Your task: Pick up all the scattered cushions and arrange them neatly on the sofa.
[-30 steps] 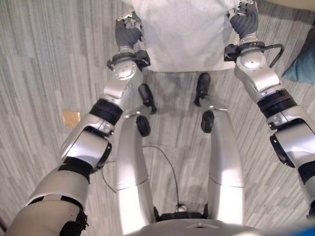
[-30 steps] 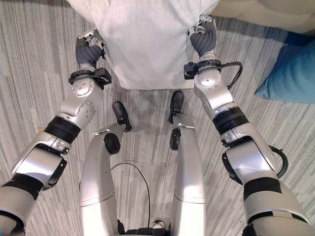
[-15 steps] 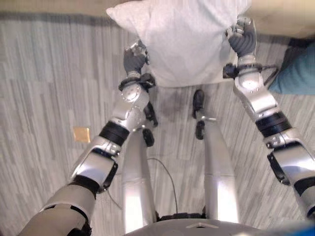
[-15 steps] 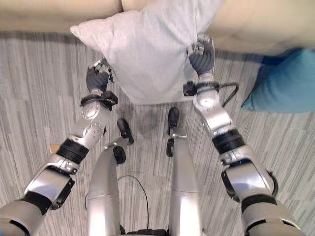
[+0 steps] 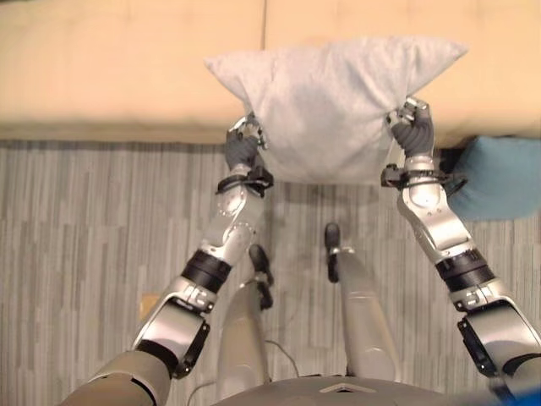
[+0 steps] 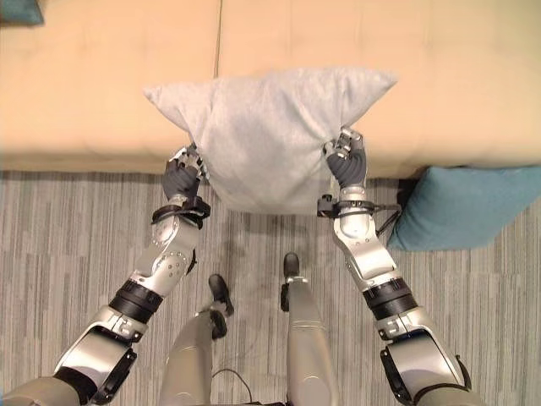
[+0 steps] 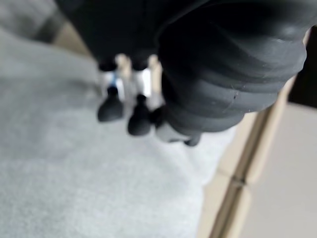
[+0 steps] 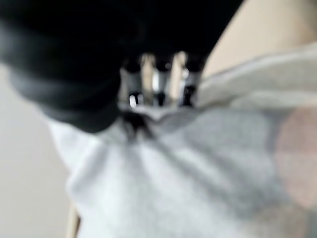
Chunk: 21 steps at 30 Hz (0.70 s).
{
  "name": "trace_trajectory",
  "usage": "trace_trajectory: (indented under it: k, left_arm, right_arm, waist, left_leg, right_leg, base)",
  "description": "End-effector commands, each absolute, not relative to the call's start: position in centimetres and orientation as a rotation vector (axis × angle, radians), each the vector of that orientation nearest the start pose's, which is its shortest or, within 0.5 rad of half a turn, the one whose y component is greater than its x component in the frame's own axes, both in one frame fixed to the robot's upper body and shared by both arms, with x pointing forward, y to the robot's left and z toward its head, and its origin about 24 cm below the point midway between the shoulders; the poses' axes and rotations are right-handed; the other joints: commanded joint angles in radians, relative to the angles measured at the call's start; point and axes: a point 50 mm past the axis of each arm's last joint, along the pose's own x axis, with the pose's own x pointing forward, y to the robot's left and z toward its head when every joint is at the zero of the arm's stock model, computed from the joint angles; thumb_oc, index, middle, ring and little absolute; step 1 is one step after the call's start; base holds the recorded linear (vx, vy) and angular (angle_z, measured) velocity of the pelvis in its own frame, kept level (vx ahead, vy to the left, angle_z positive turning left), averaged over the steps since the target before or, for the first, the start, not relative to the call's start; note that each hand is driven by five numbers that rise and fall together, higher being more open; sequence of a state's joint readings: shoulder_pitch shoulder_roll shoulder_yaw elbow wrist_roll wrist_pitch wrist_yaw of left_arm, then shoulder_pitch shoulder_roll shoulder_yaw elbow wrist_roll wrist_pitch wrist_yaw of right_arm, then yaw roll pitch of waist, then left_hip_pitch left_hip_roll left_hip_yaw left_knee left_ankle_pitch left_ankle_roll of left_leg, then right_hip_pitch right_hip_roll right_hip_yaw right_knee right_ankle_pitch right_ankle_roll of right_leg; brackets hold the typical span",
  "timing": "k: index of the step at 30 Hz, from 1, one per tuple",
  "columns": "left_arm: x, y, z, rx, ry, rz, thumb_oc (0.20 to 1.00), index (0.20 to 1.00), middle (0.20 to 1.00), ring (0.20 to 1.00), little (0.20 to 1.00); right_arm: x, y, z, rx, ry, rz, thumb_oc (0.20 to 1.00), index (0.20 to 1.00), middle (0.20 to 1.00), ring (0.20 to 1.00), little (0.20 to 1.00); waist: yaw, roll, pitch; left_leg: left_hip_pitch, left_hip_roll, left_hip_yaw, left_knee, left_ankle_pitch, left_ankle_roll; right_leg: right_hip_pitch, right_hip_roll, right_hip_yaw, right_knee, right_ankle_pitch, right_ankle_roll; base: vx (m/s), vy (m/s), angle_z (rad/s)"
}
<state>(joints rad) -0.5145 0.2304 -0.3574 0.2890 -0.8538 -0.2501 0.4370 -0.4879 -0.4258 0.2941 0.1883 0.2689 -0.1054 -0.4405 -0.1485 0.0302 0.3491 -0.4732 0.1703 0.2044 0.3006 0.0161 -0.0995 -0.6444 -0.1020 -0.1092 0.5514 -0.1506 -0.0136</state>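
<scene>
A light grey cushion (image 5: 330, 106) hangs in the air between my two hands, over the front edge of the beige sofa (image 5: 127, 76). My left hand (image 5: 241, 145) is shut on the cushion's lower left edge, and my right hand (image 5: 412, 131) is shut on its lower right edge. In the left wrist view the dark-tipped fingers (image 7: 130, 111) press into the grey cushion (image 7: 74, 188). The right wrist view has the fingers (image 8: 158, 89) bunching the grey cushion (image 8: 188, 173). A teal cushion (image 6: 461, 207) lies on the floor against the sofa, to the right of my right arm.
The sofa's seat has a seam (image 6: 218, 38) down its middle. Another teal cushion's corner (image 6: 19, 10) sits on the sofa at the far left. Grey striped carpet (image 5: 76, 228) covers the floor, with a small tan patch (image 5: 149, 303) on the left.
The camera has tilted up, bringing the sofa into view. Both hands have carried the grey cushion up and forward, from over the floor to the sofa's front edge.
</scene>
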Motion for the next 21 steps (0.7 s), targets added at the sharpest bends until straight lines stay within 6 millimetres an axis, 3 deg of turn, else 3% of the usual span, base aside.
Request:
trace_trajectory:
  k: [1,4,7,9,10,12,14,16,17,19,21]
  left_arm:
    - [32.0,6.6,12.0,-0.595,-0.161,-0.180,0.200,0.200,0.200,0.200,0.200]
    - [31.8,6.6,11.1,-0.608,-0.123,-0.174,0.200,0.200,0.200,0.200,0.200]
    - [31.3,6.5,10.1,-0.611,-0.088,-0.163,0.200,0.200,0.200,0.200,0.200]
    - [31.1,6.6,9.7,-0.608,-0.083,-0.157,0.200,0.200,0.200,0.200,0.200]
    - [30.5,7.3,8.9,-0.613,-0.068,-0.137,0.200,0.200,0.200,0.200,0.200]
    - [30.1,7.4,8.2,-0.604,-0.049,-0.150,0.200,0.200,0.200,0.200,0.200]
    - [29.6,7.7,7.6,-0.596,-0.034,-0.148,0.200,0.200,0.200,0.200,0.200]
    - [29.3,7.9,7.3,-0.595,-0.029,-0.149,0.200,0.200,0.200,0.200,0.200]
    - [29.3,7.9,7.3,-0.595,-0.029,-0.149,0.200,0.200,0.200,0.200,0.200]
    - [29.0,8.4,7.0,-0.573,-0.029,-0.138,0.200,0.200,0.200,0.200,0.200]
    - [28.9,9.0,6.8,-0.560,-0.030,-0.122,0.200,0.200,0.200,0.200,0.200]
  right_arm:
    - [31.5,-12.1,16.2,-0.057,-0.520,0.057,0.200,0.200,0.200,0.200,0.200]
    - [31.4,-12.4,15.4,-0.029,-0.484,0.045,0.200,0.200,0.200,0.200,0.200]
    - [30.9,-12.8,13.8,-0.007,-0.427,0.026,0.200,0.200,0.200,0.200,0.200]
    - [30.8,-13.1,13.5,-0.006,-0.419,0.015,0.200,0.200,0.200,0.200,0.200]
    - [30.4,-13.2,12.9,-0.007,-0.402,0.025,0.200,0.200,0.200,0.200,0.200]
    - [30.2,-13.7,12.1,0.001,-0.372,0.014,0.200,0.200,0.200,0.200,0.200]
    - [29.9,-13.8,11.5,0.009,-0.349,0.020,0.200,0.200,0.200,0.200,0.200]
    - [29.7,-13.8,11.3,0.006,-0.345,0.023,0.200,0.200,0.200,0.200,0.200]
    - [29.7,-13.8,11.3,0.006,-0.345,0.023,0.200,0.200,0.200,0.200,0.200]
    - [29.5,-13.7,11.1,0.006,-0.338,0.030,0.200,0.200,0.200,0.200,0.200]
    - [29.6,-13.4,10.9,0.016,-0.328,0.046,0.200,0.200,0.200,0.200,0.200]
  waist:
    - [-0.001,-0.005,-0.116]
    - [0.006,-0.008,-0.139]
    - [0.036,-0.012,-0.146]
    - [0.050,-0.016,-0.144]
    - [0.068,-0.028,-0.157]
    - [0.067,-0.038,-0.170]
    - [0.082,-0.050,-0.192]
    - [0.091,-0.057,-0.191]
    - [0.093,-0.056,-0.193]
    - [0.095,-0.054,-0.191]
    - [0.093,-0.040,-0.186]
  left_leg:
    - [-0.010,0.038,-0.019,0.153,0.013,-0.017]
    - [0.026,0.013,0.014,0.029,0.038,-0.005]
    - [0.040,-0.004,0.037,-0.136,0.171,-0.036]
    - [0.049,-0.007,0.018,-0.142,0.182,-0.039]
    - [0.141,-0.038,-0.031,-0.159,0.129,-0.016]
    - [0.177,-0.057,-0.006,-0.156,0.106,-0.006]
    - [0.222,-0.085,0.007,-0.142,0.055,0.024]
    - [0.245,-0.105,0.021,-0.127,0.020,0.051]
    - [0.243,-0.103,0.022,-0.129,0.022,0.051]
    - [0.290,-0.123,0.044,-0.130,-0.010,0.082]
    - [0.350,-0.128,0.055,-0.147,-0.036,0.107]
  right_leg:
    - [0.183,0.051,0.016,-0.233,0.071,0.029]
    - [0.261,0.063,-0.004,-0.271,0.067,0.038]
    - [0.418,0.094,0.000,-0.337,0.060,0.046]
    - [0.449,0.104,0.012,-0.348,0.060,0.046]
    - [0.516,0.098,0.032,-0.370,0.053,0.061]
    - [0.570,0.087,0.040,-0.387,0.050,0.078]
    - [0.605,0.060,0.046,-0.369,0.049,0.108]
    - [0.574,0.034,0.044,-0.283,0.111,0.156]
    - [0.570,0.036,0.045,-0.285,0.115,0.155]
    - [0.536,0.013,0.046,-0.146,0.204,0.201]
    - [0.500,0.000,0.026,-0.044,0.215,0.201]
  base:
    - [0.21,-0.184,0.34]
    - [0.24,-0.017,0.17]
    - [0.35,0.059,0.18]
    - [0.24,0.097,-0.18]
    - [0.32,0.150,-0.51]
    - [0.36,0.183,-0.98]
    - [0.30,0.186,-0.46]
    - [0.19,0.149,-0.46]
    - [0.13,0.132,-0.45]
    - [0.18,0.176,-0.25]
    - [0.22,0.210,-0.35]
